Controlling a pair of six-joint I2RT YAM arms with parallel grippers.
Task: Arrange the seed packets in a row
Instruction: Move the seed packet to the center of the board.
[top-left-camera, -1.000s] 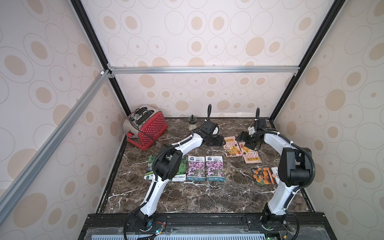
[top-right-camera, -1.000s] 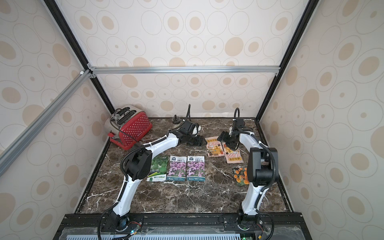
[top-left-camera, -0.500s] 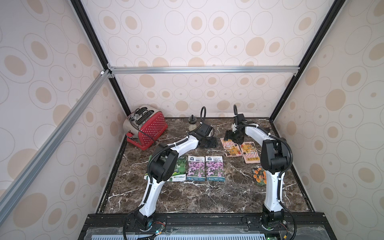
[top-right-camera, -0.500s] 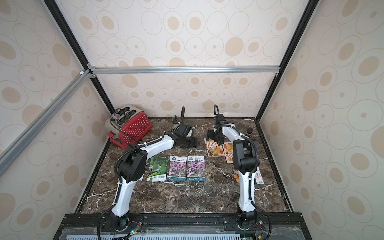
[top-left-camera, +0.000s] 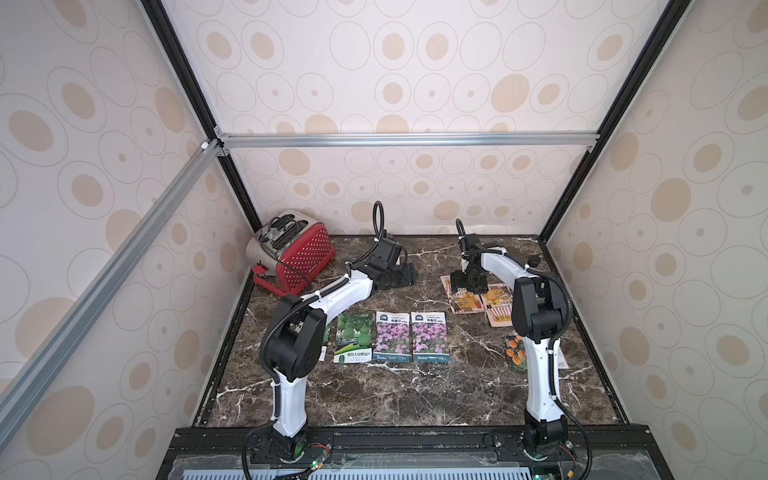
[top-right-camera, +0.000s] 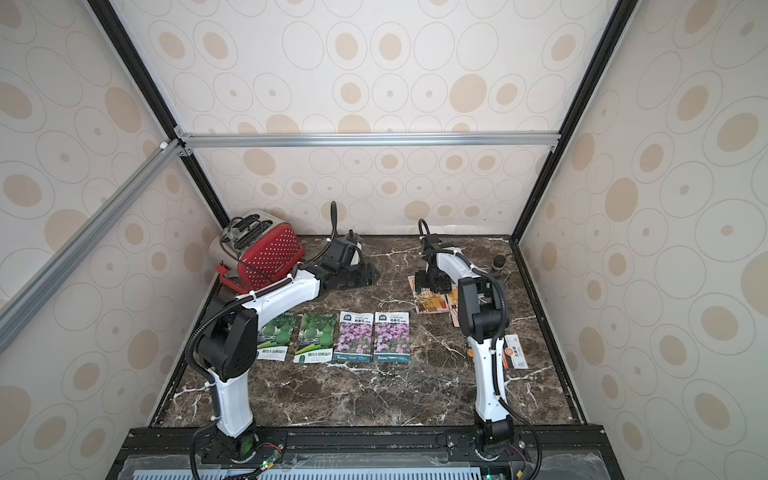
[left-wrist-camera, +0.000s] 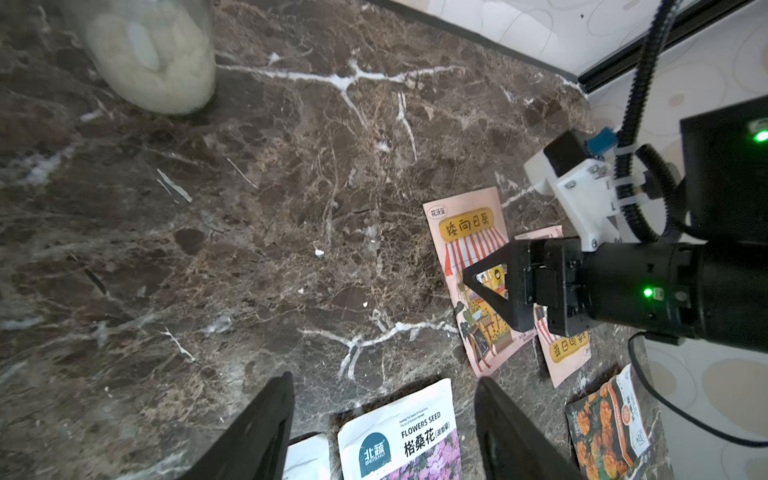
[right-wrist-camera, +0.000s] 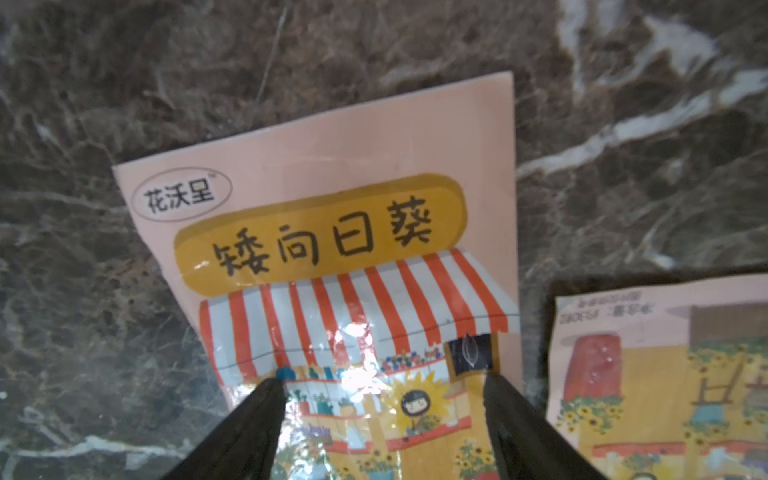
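Right end effector (right-wrist-camera: 382, 384), wide open and empty, is hovering over a peach shop-front packet (right-wrist-camera: 332, 232) as the left end effector (left-wrist-camera: 382, 378) is idling open; four seed packets (top-right-camera: 316, 336) are lying in a row on the worktop (top-left-camera: 415, 395), the rest awaiting placement.

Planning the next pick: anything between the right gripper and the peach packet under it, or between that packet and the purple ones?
Nothing visible. The open right gripper hangs over the peach packet; bare table reaches the purple packets.
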